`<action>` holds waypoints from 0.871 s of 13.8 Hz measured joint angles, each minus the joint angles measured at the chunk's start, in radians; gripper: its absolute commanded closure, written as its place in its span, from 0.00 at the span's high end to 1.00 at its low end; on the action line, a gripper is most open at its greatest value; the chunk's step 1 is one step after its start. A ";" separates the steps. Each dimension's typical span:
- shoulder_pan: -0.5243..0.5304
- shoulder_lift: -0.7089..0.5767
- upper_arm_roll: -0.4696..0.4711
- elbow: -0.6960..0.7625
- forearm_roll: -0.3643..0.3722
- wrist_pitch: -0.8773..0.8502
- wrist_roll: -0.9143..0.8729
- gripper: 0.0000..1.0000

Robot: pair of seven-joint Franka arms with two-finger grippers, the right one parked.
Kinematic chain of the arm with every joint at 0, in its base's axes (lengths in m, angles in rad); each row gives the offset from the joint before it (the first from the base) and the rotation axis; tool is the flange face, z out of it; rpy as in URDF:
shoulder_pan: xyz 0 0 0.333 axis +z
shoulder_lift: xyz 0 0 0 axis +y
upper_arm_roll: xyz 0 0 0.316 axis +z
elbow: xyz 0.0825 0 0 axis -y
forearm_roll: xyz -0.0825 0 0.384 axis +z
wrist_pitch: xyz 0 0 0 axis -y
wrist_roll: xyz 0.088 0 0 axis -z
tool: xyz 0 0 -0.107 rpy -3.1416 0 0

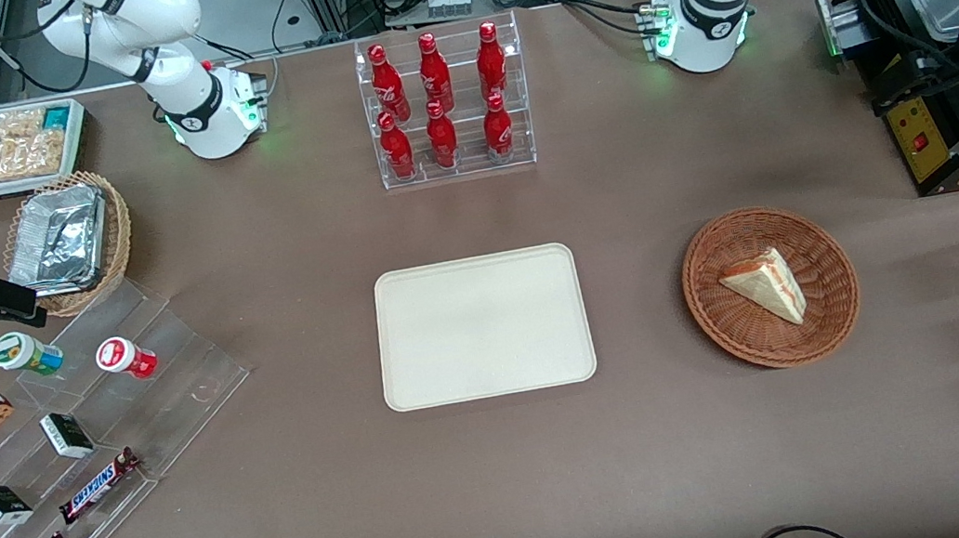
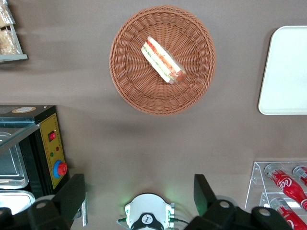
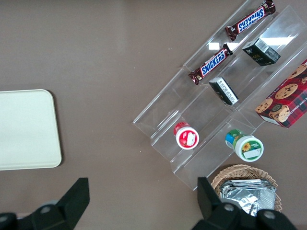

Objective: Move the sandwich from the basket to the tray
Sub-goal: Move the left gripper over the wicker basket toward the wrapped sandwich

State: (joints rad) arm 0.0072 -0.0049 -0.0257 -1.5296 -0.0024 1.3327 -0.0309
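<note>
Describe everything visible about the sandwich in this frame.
The sandwich is a triangular wedge of pale bread with red and light green filling layers along its cut face. It lies on its side in the reddish-brown woven basket, near the middle, touching only the weave. The gripper, open, hangs well above, clear of it.

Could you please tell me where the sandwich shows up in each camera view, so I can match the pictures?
Front view: the sandwich lies in the basket, toward the working arm's end of the table from the tray.
Left wrist view: the sandwich lies in the basket; the tool is open, high above the table.
Right wrist view: not in it.
Shared landmark: the tray, in all three views.
</note>
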 measured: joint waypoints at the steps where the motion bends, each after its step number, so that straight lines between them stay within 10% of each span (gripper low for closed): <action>1: -0.001 0.000 0.000 0.000 0.000 -0.002 0.000 1.00; 12: 0.001 0.093 0.004 -0.096 0.063 0.204 -0.214 1.00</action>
State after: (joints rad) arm 0.0078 0.0880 -0.0217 -1.6251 0.0604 1.5369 -0.2445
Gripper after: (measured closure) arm 0.000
